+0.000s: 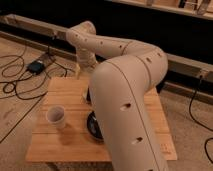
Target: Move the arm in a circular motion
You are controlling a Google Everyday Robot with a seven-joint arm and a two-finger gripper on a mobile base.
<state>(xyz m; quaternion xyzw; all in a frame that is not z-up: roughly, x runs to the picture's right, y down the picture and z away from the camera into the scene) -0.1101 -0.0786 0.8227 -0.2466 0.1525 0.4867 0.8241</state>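
Note:
The cream-white arm [125, 100] fills the middle of the camera view. Its thick near segment rises from the bottom edge, bends at a rounded elbow [145, 57], and runs back left to a second joint [82, 34]. From there the wrist drops to the gripper [82, 71], which hangs over the far left edge of the wooden table [55, 145].
A white paper cup [56, 116] stands on the table's left half. A dark bowl [93, 127] and a small dark object [88, 96] show only as slivers behind the arm. Cables [15, 87] and a black box [37, 66] lie on the floor at left. A long rail [30, 22] runs along the back.

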